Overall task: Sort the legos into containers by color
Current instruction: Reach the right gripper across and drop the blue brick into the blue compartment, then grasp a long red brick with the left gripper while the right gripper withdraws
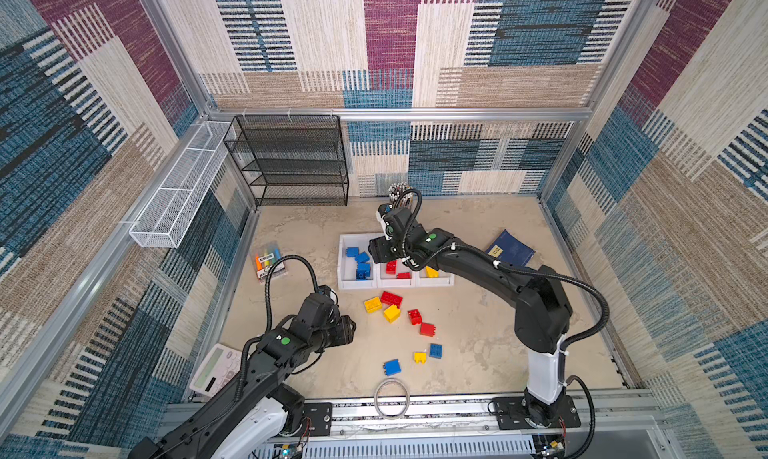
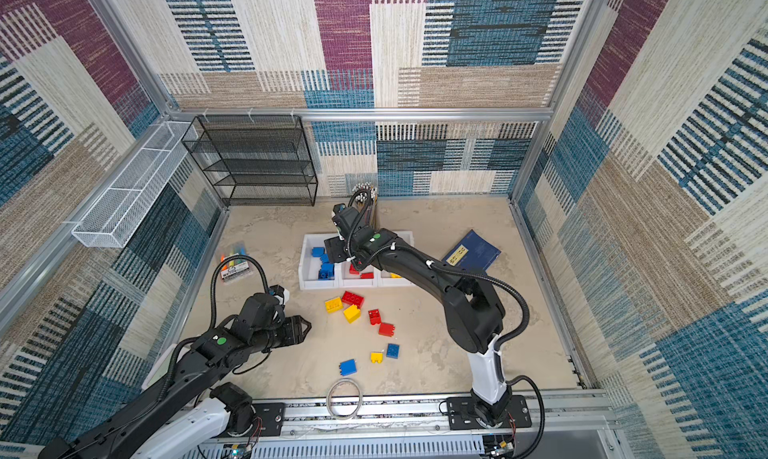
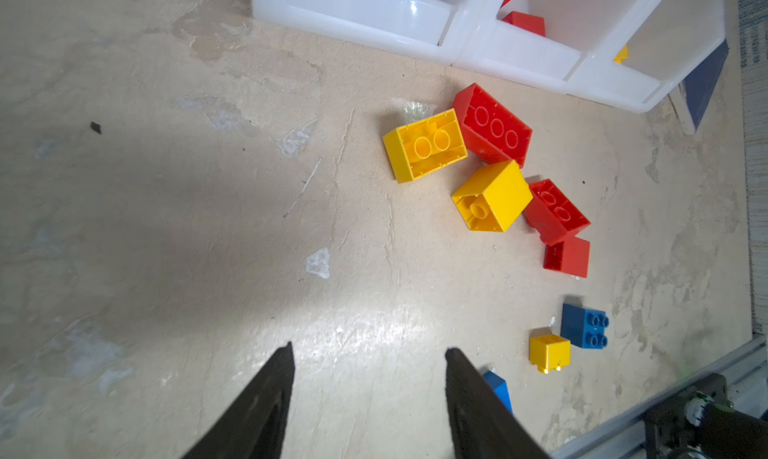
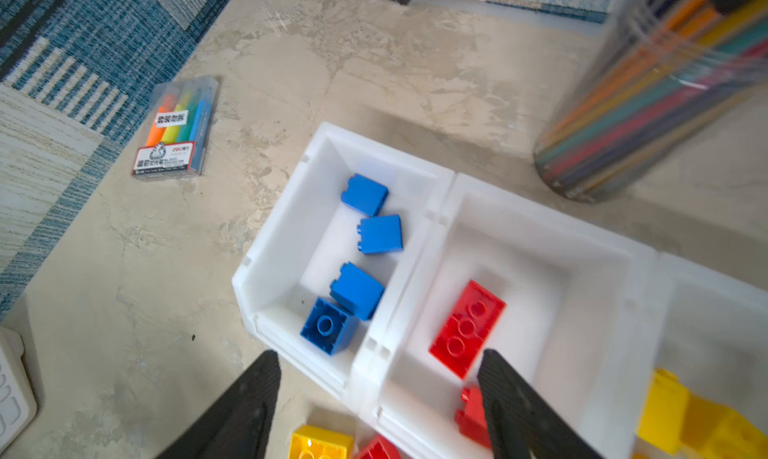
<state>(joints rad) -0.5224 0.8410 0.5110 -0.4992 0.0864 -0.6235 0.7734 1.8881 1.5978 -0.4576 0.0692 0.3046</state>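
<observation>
Yellow oblong lego (image 1: 372, 304) sits on tabletop just before the containers (image 1: 357, 285), right of my left gripper (image 3: 368, 349), jaws apart and empty, nearer than my right gripper (image 4: 376, 353), also apart, above the containers.

Containers (image 1: 357, 285): three, all showing plain white.
Blue legos (image 1: 360, 263), red legos (image 1: 391, 267), yellow legos (image 1: 431, 272): lying one colour to a container.
Loose legos (image 1: 391, 312): showing red, yellow and blue, unpatterned.
Tabletop (image 1: 478, 324): showing mottled beige.
Walls (image 1: 316, 41): wearing a woven patchwork of blue, maroon, cream and tan, partly striped.
Shelf rack (image 1: 291, 161): showing black mesh.
Wire basket (image 1: 174, 199): showing white mesh.
Highlighter pack (image 1: 269, 262): displaying orange, yellow, green and blue.
Booklet (image 1: 511, 249): showing navy, carrying a yellow label.
</observation>
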